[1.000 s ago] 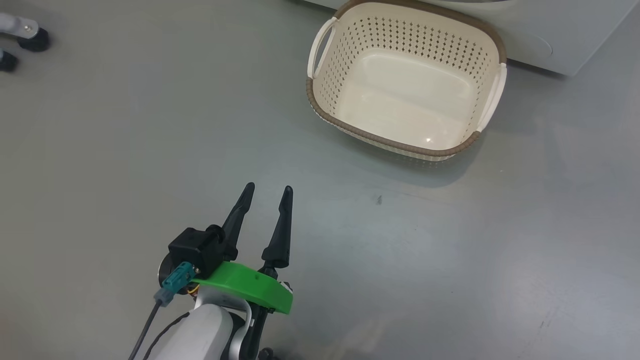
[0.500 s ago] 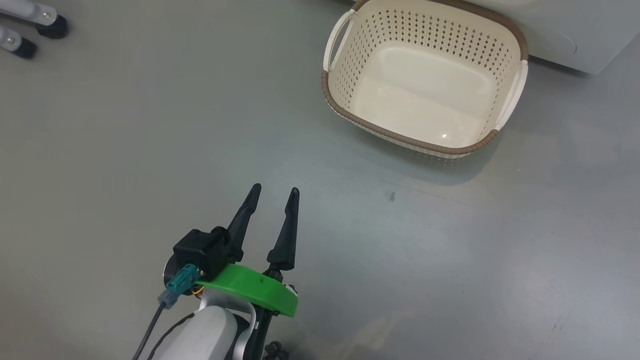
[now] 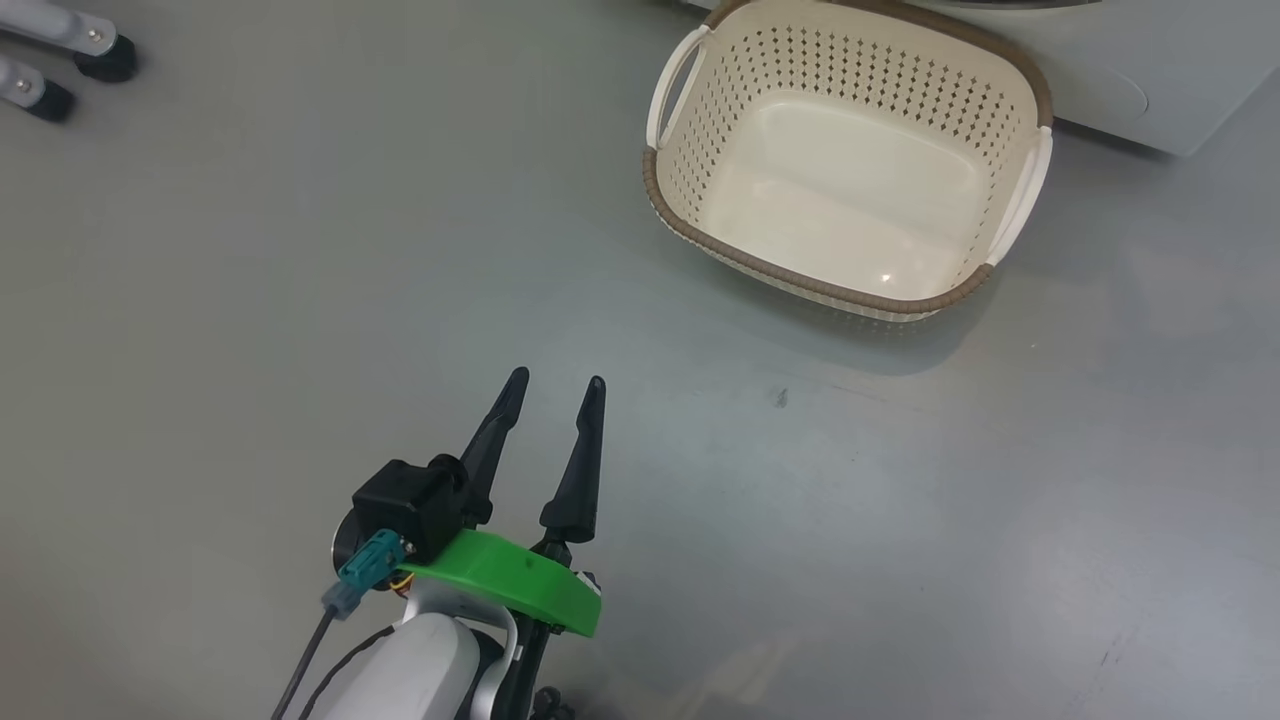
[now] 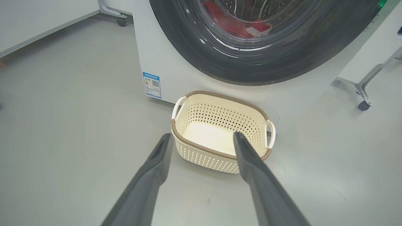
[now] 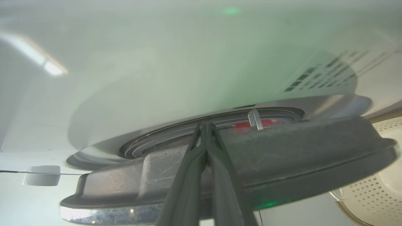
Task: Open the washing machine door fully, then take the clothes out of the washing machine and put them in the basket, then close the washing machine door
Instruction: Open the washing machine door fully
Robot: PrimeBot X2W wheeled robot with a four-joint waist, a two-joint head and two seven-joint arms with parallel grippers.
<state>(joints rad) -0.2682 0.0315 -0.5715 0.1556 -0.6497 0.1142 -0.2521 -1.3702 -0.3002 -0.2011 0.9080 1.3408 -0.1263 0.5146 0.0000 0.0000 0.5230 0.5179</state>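
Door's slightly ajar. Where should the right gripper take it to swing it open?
Probably hook the washing machine door behind its thick black rim, through the gap by the grey seal where the shut right gripper points. The rim stands off the front there, leaving a lip to pull.

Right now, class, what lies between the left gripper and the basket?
Bare grey floor: in the head view, nothing else sits on the stretch between the open left gripper and the basket.
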